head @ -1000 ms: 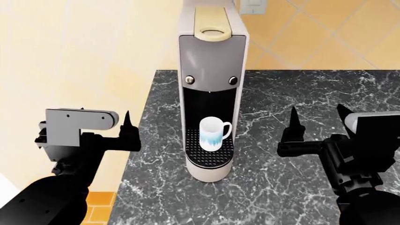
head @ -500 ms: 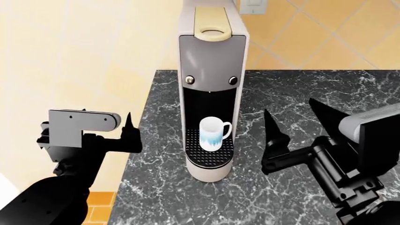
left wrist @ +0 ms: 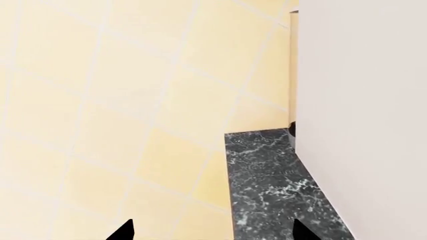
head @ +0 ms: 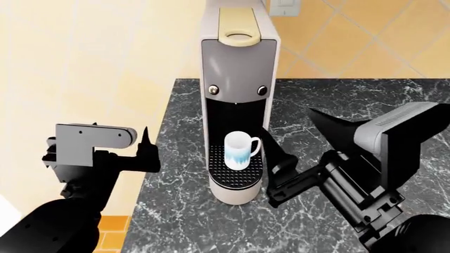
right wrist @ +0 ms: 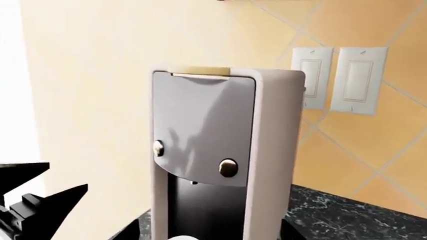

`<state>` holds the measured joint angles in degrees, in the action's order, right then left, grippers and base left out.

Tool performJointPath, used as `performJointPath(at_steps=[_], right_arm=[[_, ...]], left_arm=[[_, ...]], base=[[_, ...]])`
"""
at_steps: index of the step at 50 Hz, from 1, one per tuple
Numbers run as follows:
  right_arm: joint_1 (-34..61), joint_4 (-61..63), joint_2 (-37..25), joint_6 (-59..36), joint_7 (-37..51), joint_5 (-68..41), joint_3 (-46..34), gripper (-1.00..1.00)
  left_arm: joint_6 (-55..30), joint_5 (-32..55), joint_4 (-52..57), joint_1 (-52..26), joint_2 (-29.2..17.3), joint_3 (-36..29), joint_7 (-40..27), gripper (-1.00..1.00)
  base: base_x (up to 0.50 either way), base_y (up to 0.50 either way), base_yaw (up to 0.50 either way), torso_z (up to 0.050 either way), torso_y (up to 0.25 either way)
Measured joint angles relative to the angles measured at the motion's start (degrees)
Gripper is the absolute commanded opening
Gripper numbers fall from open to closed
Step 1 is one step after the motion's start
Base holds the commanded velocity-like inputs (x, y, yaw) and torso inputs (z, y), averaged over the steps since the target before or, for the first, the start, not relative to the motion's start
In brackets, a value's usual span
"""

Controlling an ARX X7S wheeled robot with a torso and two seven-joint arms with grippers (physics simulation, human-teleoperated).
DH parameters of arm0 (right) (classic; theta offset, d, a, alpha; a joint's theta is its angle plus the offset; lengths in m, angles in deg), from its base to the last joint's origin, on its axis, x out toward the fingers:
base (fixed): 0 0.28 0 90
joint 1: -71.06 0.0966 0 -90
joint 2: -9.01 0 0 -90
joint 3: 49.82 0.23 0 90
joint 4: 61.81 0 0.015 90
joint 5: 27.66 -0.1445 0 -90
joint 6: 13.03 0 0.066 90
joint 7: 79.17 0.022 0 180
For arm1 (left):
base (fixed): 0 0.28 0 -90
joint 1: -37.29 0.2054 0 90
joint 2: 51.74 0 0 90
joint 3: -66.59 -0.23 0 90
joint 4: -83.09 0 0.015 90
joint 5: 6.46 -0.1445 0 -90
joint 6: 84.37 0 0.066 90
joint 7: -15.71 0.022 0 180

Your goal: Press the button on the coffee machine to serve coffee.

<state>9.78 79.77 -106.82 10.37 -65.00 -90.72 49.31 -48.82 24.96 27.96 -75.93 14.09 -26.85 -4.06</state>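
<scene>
Silver coffee machine [head: 239, 79] at 12 o'clock – right gripper [head: 299, 142] at 4, jaws wide apart, could bump mug [head: 240, 150]. Left gripper [left wrist: 212, 232] also spread, w/ nothing held.

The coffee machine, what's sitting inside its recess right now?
Inside the coffee machine, a white mug with a blue pattern stands upright on the perforated black drip tray. The mug's contents can't be seen from the head view, and it covers part of the tray.
</scene>
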Motion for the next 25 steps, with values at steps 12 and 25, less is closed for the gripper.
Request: performJointPath(at_steps=[12,25], right_arm=[[2.52,-1.13,0.12,-0.47,1.28,-1.83,-0.45,-1.0],[3.85,-2.1,0.12,0.31,2.68,-1.64,-0.18,-1.0]], left_arm=[[0.42,-0.02,-0.18,0.24,-0.21,-0.3,0.02,1.0],[0.62,-0.06,-0.26,0.29,-0.42,-0.77,-0.09,1.0]], base=[[0.0,0.0,0.0,0.0,0.0],[0.0,0.0,0.0,0.0,0.0]])
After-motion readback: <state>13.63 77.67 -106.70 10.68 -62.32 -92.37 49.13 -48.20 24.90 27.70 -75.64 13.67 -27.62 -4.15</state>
